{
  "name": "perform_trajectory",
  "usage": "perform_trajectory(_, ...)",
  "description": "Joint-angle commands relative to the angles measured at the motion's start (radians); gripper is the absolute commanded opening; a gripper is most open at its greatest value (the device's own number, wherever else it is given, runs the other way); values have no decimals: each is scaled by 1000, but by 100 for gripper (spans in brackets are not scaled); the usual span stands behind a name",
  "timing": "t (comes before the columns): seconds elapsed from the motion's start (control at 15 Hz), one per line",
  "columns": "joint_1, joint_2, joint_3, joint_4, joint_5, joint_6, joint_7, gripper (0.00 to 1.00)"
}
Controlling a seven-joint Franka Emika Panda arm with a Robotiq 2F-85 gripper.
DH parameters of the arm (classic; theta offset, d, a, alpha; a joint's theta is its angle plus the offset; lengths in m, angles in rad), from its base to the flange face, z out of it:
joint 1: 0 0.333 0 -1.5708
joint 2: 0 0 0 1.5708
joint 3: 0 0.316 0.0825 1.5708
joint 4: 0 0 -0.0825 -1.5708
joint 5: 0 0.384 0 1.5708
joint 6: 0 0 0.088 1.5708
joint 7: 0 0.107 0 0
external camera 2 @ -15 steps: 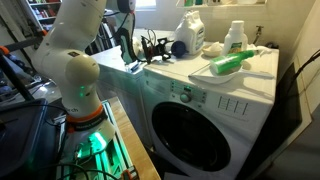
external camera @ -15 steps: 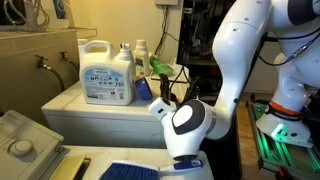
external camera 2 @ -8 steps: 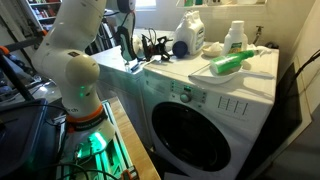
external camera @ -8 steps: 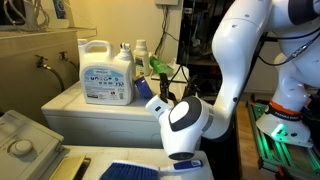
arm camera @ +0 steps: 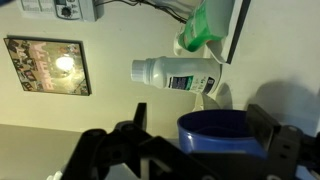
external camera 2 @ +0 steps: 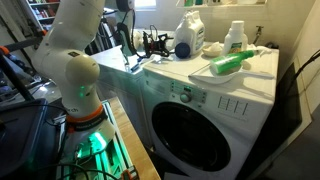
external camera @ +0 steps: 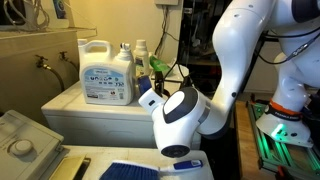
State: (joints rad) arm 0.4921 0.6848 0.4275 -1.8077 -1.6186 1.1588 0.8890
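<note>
Blue cup beside the detergent jug (external camera 2: 192,30) is framed dead ahead, right between the spread-apart fingers of the pincer (arm camera: 200,128). The white bottle (arm camera: 175,73) is seen further back.

An exterior view looked past the arm (external camera: 240,60) at the jug (external camera: 107,72). An exterior view faced the washer (external camera 2: 230,105) front. The close wrist view shared the white bottle (arm camera: 175,73).

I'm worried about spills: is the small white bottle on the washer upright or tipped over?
Upright: in an exterior view the white bottle stands on its base on the washer, cap on top.
</note>
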Motion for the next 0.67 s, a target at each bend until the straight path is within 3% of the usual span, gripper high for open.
perform_trajectory(0.0,2,-11,-1,26,64,35,13,100)
perform_trajectory(0.2,-23,-37,16,67,166,105,30,100)
perform_trajectory(0.6,-56,-110,-20,127,392,216,89,100)
